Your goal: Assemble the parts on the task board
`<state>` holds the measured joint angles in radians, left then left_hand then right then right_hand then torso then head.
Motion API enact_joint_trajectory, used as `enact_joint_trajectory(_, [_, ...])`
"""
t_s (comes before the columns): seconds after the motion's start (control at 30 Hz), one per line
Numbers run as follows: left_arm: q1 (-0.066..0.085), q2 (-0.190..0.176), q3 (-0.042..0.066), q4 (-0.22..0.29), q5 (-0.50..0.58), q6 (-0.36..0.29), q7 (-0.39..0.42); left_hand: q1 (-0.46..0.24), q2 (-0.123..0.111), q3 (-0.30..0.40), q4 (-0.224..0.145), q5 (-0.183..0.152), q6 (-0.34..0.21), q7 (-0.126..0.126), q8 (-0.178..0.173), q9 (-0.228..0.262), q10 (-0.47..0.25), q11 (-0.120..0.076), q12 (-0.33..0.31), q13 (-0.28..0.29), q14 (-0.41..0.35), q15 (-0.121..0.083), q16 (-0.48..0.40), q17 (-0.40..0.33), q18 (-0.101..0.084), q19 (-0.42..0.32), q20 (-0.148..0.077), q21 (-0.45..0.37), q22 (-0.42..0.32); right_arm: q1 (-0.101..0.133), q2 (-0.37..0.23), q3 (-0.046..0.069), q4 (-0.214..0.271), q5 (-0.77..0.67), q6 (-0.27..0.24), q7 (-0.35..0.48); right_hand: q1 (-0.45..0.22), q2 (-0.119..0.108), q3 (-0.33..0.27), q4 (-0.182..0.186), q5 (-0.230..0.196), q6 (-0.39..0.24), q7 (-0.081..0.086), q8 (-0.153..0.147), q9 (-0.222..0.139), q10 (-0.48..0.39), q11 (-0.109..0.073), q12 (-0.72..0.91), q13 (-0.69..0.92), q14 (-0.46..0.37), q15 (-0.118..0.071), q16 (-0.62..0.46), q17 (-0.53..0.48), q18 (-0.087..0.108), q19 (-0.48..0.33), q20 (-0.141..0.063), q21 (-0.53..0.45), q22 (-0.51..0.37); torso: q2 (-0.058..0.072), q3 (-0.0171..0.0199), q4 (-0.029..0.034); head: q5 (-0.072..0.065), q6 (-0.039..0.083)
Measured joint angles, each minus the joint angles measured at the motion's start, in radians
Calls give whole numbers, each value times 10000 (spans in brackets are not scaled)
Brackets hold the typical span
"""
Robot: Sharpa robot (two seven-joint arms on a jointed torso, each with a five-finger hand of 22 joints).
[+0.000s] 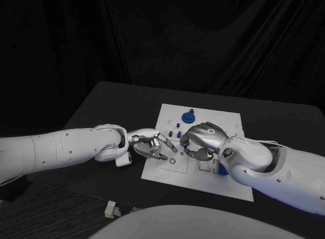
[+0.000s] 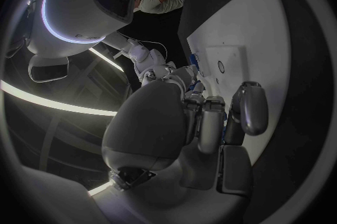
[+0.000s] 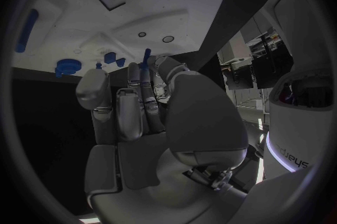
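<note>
a: both hands are over the task board [image 1: 227, 119] now, right in the middle of the black table [image 1: 105, 99].

b: what's the left hand [image 1: 149, 144] doing?

a: it comes in over the board's left edge, fingers [image 1: 166, 144] stretched out loosely and a little apart, pointing across toward the other hand. i can't see anything in it.

b: and the right hand [image 1: 200, 142]?

a: hunched over the centre of the board, fingers curled down and in. from its wrist camera there's a thin blue pin [image 3: 145, 59] sticking up by the fingertips [image 3: 135, 69], so it looks pinched there, but i can't tell for sure whether it's really gripped.

b: where are the rest of the parts?

a: a round blue part with a peg [image 1: 188, 117] stands up on the far end of the board, just beyond the right hand. two small blue blocks [image 3: 114, 58] sit close to the fingertips. a long blue bar [image 3: 27, 30] lies off near one edge of the board, and another blue piece [image 1: 223, 170] peeks out by the right forearm.

b: the hands touching?

a: close, fingertips nearly meeting, but i can't tell if they touch.
</note>
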<state>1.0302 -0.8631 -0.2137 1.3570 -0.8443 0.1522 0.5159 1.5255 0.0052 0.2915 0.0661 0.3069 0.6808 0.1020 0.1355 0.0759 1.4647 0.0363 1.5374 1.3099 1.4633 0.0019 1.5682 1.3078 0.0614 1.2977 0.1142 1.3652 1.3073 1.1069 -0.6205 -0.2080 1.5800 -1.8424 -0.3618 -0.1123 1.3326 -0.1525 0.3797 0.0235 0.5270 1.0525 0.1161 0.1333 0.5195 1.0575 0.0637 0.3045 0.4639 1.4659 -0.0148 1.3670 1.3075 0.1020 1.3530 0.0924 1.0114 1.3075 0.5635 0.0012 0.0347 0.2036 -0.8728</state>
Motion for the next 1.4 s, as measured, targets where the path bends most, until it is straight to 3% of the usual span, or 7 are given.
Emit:
enact_joint_trajectory(0.53, [0, -5, 0, 3, -1, 3, -5, 0, 0, 0, 0, 0, 0, 0, 0, -1, -1, 0, 0, 3, 0, 0, 0, -2, 1, 0, 0, 0, 0, -33, 16, -1, -48, 0, -462, 224, 276, 38, 26, -306, 149, 338, -53, 218, 249, 1072, -141, -754, -1067, 0, 0, 0, 0, 0, 84, -84, 188, -1, 0, 0, 1, 0, 0])
enact_joint_trajectory(0.73, [0, -6, 0, 0, -2, 4, -7, 0, 0, 0, 0, 0, 0, 0, 0, -1, -1, 1, 0, 5, 0, 0, 0, -1, -1, 0, 0, 0, 0, -37, 16, 0, -62, 0, -570, 275, 405, 69, -45, -376, -60, 374, -88, 278, 319, 1213, -176, -829, -1184, 9, -66, 0, 0, 0, 121, -121, 234, -2, 0, 0, 1, -2, 0])
enact_joint_trajectory(1.03, [0, -2, 0, -6, -2, 13, -20, 0, 0, 0, 0, 0, 6, 6, 0, -2, -1, 1, 0, 9, 0, 0, 0, -2, 0, 0, 0, 0, 0, -121, 25, 2, -165, 0, -608, 319, 523, 187, -115, -499, -1137, 460, -104, 284, 393, 1417, -229, -995, -1382, 9, -66, 0, -1, 1, 121, -121, 291, -1, 0, 0, 1, -5, 0])
enact_joint_trajectory(1.23, [0, -37, 0, -4, -2, 22, -48, 0, 0, 0, 0, 0, 36, 36, 0, -2, -2, 1, 0, 6, 0, 0, 0, -2, 0, 0, 0, 0, 0, -264, 88, 1, -333, 0, -603, 334, 739, 264, -199, -471, -2351, 510, -128, 232, 353, 1556, -233, -1101, -1519, 9, -66, 0, -1, -1, 121, -121, 291, 6, -1, 0, 1, 21, 0])
enact_joint_trajectory(1.4, [0, -47, 0, -1, -2, 28, -75, 0, 0, 0, 0, 0, 36, 36, 0, -2, -2, 2, 0, 2, 0, 0, 0, -3, 0, 0, 0, 0, 0, -352, 146, -1, -491, 0, -606, 347, 748, 273, -228, -442, -2647, 571, -138, 212, 317, 1573, -247, -1139, -1558, 10, -66, 0, -1, -1, 120, -121, 291, 6, -2, 0, 0, 46, 0])
